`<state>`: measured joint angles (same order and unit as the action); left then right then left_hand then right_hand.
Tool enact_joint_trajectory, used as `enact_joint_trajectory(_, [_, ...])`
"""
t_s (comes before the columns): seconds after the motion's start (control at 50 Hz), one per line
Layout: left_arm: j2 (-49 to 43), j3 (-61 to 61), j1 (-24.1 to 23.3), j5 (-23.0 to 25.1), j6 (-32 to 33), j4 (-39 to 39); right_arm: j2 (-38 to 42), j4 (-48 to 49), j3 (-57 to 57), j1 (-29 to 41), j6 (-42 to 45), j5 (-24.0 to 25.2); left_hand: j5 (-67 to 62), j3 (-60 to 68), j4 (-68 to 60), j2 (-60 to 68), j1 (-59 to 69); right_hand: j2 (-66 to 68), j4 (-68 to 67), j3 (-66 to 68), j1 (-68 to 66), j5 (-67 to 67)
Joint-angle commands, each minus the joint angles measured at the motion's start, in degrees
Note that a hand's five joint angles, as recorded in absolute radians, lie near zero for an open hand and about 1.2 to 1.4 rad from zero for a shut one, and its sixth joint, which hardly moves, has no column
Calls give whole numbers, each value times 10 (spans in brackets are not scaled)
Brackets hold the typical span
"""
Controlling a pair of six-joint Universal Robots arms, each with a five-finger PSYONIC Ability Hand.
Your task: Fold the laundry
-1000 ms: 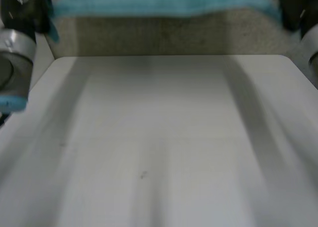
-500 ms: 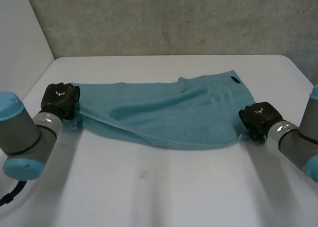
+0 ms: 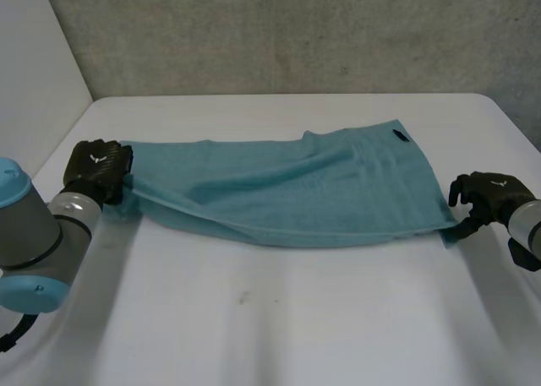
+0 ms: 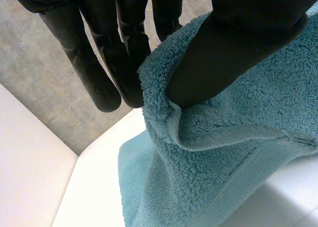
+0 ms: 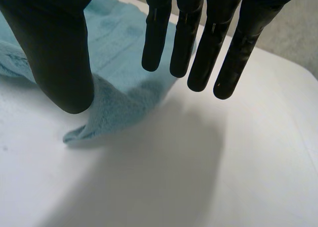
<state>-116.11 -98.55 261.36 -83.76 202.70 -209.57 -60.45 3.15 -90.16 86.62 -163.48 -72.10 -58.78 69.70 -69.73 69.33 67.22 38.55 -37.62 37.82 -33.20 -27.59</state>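
One teal towel [image 3: 287, 196] lies stretched across the white table [image 3: 279, 327]. It looks doubled over along its length, so the lower layer is mostly covered by the upper. One small dark tab [image 3: 399, 135] sits near its far right corner, too small to read. Two hands are at the towel's ends. The left hand [image 3: 100, 168] has the left end pinched: in the left wrist view the thumb presses a bunched fold of terry against the fingers [image 4: 102, 68], some tips hidden behind the cloth. The right hand [image 3: 489, 192] is just beside the near right corner, with fingers [image 5: 201, 48] straight, thumb apart, holding nothing. The corner lies on the table below the thumb; whether they touch I cannot tell. The right arm is cut off at the view's edge.
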Motion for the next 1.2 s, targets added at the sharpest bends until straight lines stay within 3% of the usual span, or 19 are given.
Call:
enact_joint_trajectory(0.02, [-1, 1, 0, 0, 0, -1, 23, -42, 10, -22, -3, 37, -112, 103, -103, 107, 128, 25, -34, 32, -78, -34])
enact_joint_trajectory(0.34, [-2, -2, 0, -1, -1, 1, 35, -43, 12, -22, -76, 82, -112, 103, -103, 107, 128, 45, -54, 52, -99, -55])
enact_joint_trajectory(0.48, [-2, -5, 0, -1, -1, 1, 45, -25, 23, -22, -74, 79, -112, 103, -103, 107, 128, 260, -270, 268, -314, -270])
enact_joint_trajectory(0.52, [-2, -5, 0, -1, -1, 2, 59, -25, 37, -23, -73, 72, -112, 103, -103, 107, 128, 414, -423, 421, -467, -423])
enact_joint_trajectory(0.6, [-3, -6, 1, 1, -1, 2, 65, -24, 50, -24, -65, 47, -112, 103, -103, 107, 128, 415, -424, 422, -468, -424])
enact_joint_trajectory(0.62, [-8, -5, 1, 2, 0, 2, 58, -20, 50, -24, -61, 32, -6, -3, 4, 0, 21, 415, -424, 422, -468, -424])
enact_joint_trajectory(0.64, [-8, -5, 1, 2, 0, 2, 48, -17, 51, -24, -55, 26, -5, -4, 5, -1, 20, 415, -424, 422, -468, -424])
enact_joint_trajectory(0.68, [-21, -5, 1, 2, 3, 4, 32, -15, 49, -25, -45, 22, 241, -250, 251, -247, -226, 415, -424, 422, -468, -424])
enact_joint_trajectory(0.7, [-27, -5, 1, 2, 4, 6, 13, -13, 42, -26, -32, 22, 282, -292, 292, -288, -267, 415, -424, 422, -468, -424])
enact_joint_trajectory(0.86, [-53, 2, 12, 1, 6, 14, -37, -11, 25, -26, 40, 21, 275, -284, 284, -280, -259, 415, -424, 422, -468, -424])
enact_joint_trajectory(1.06, [-47, -4, 14, -5, 7, 15, -38, -10, 25, -37, 47, 21, 268, -277, 277, -273, -252, 415, -424, 422, -468, -424])
enact_joint_trajectory(1.12, [-40, -6, 17, -22, 7, 19, -37, -11, 22, -39, 47, 23, 234, -243, 244, -240, -218, 415, -424, 422, -468, -424])
enact_joint_trajectory(1.2, [-30, -9, 17, -47, 7, 21, -37, -11, 10, -38, 47, 23, 87, -96, 96, -92, -71, 415, -424, 422, -468, -424])
